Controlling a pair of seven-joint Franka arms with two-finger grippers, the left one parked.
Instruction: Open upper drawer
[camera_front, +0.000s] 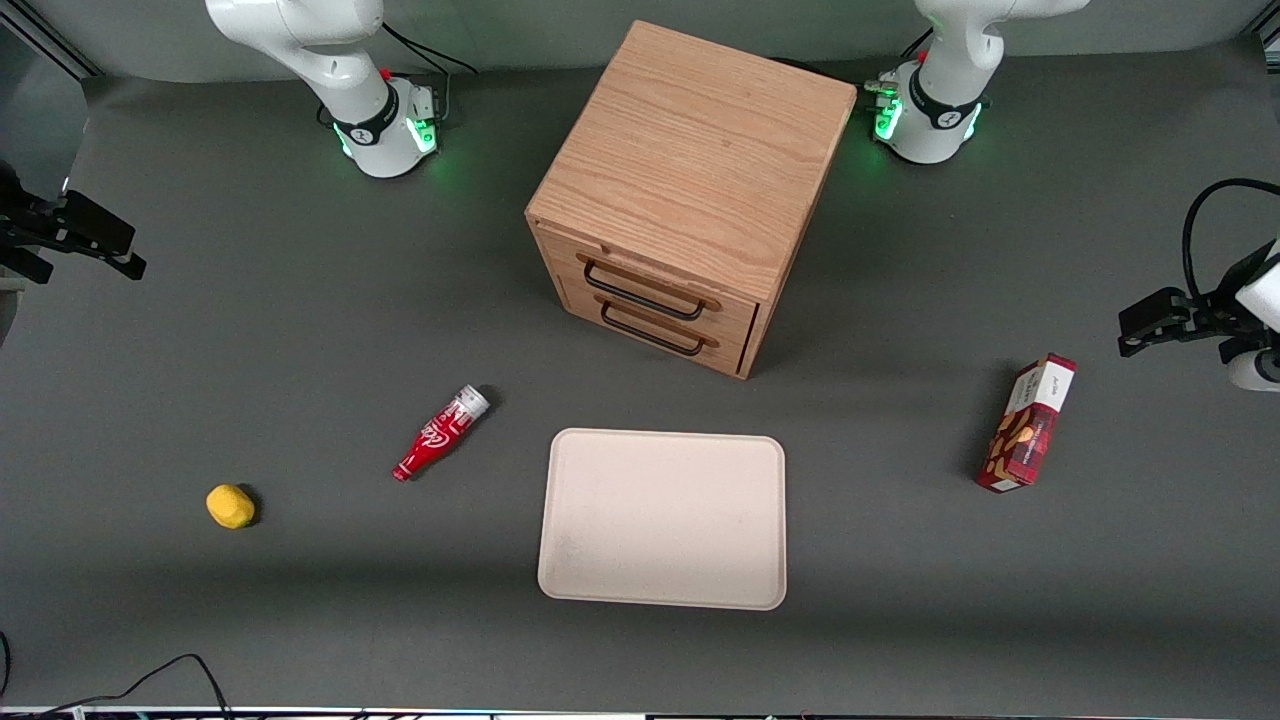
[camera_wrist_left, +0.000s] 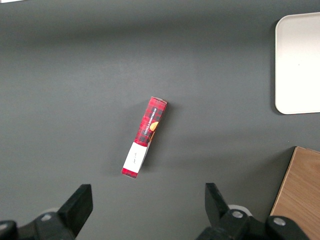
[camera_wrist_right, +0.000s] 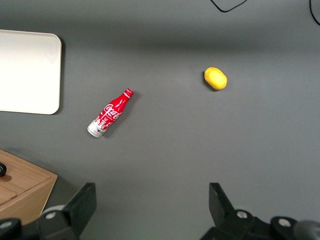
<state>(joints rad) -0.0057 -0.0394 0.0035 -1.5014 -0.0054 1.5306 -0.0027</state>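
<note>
Grey tabletop carries an oak cabinet; its upper drawer sits closed. Nearer the camera lie a tray and red bottle. The gripper hovers, fingers spread, toward the working arm's end.

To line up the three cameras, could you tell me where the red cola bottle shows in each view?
Front view: red cola bottle lies on the table between the yellow object and the tray.
Right wrist view: bottle left of centre, beyond the open gripper.
Left wrist view: not in it.
Shared landmark: the tray.
</note>
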